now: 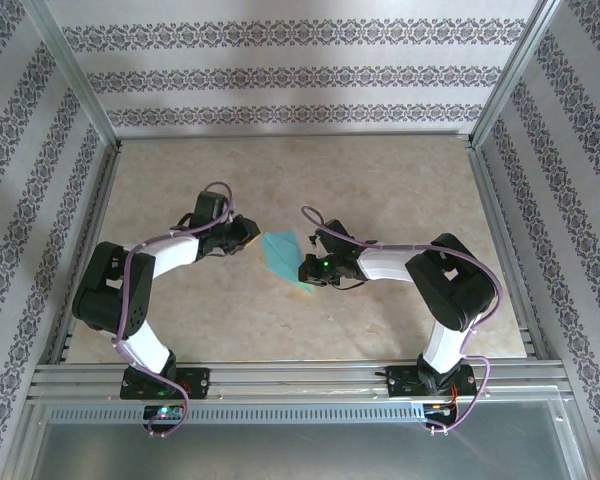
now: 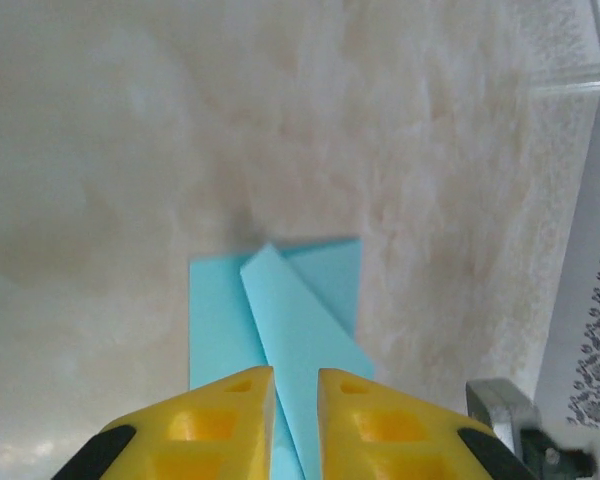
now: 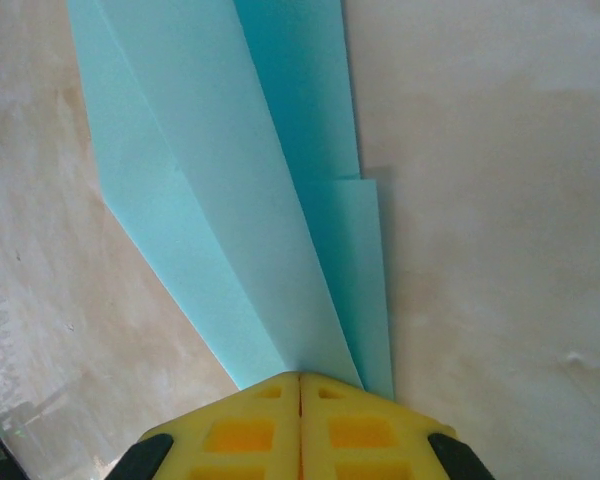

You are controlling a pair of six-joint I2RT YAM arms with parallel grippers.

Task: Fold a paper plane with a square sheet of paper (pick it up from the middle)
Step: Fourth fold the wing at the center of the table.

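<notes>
**Top external view.** The left gripper (image 1: 245, 236) and the right gripper (image 1: 305, 270) are facing each other across the square sheet of paper (image 1: 280, 255). The sheet is lying on the table (image 1: 380, 190), creased into a narrow, kite-like shape. Only the right gripper is working at its end of the sheet, and the sheet is spanning the space between the two sets of fingertips. Holding one end is probably serving to stop the thin paper from sliding while a crease is being set.

**Left wrist view.** The yellow fingers (image 2: 220, 420) of the left gripper are standing a narrow gap apart. A raised, folded flap of the paper (image 2: 310, 320) is running straight ahead of the fingertips and showing through that gap. Flat layers are lying to either side of it. The pads are not pressing on the flap.

**Right wrist view.** The fingers (image 3: 240, 430) of the right gripper are meeting with no gap between them. The paper's layers are converging to a point directly at the fingertips and fanning out ahead of them. The gripper is pinching this pointed end. The grip is judged to be anchoring the spot where the folds meet, so that the layers are lying aligned.
</notes>
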